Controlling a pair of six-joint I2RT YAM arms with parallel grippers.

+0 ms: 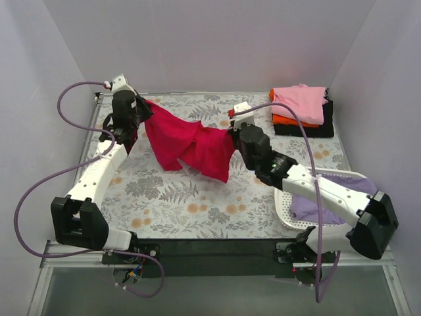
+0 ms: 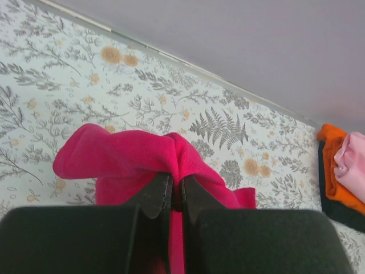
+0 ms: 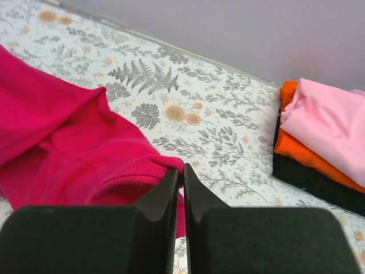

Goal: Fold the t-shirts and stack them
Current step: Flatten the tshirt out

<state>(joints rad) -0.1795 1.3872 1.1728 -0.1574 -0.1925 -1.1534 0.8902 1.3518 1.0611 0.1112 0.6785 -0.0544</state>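
A crimson-red t-shirt [image 1: 191,145] hangs stretched between both arms above the flowered table [image 1: 177,204], sagging in the middle. My left gripper [image 1: 140,109] at the back left is shut on one edge of it; in the left wrist view the red cloth [image 2: 131,160] bunches over the pinched jaws of that gripper [image 2: 175,191]. My right gripper [image 1: 231,134] is shut on the other end, with a hem of the red shirt [image 3: 85,154] clamped at its tips [image 3: 182,174]. A stack of folded tees, pink [image 1: 301,100] over orange [image 1: 289,121] over black [image 1: 322,125], lies at the back right.
A white mesh basket [image 1: 289,197] with a lavender tee [image 1: 309,209] in it stands at the front right, under my right arm. Purple cables loop off both arms. Grey walls close in the back and sides.
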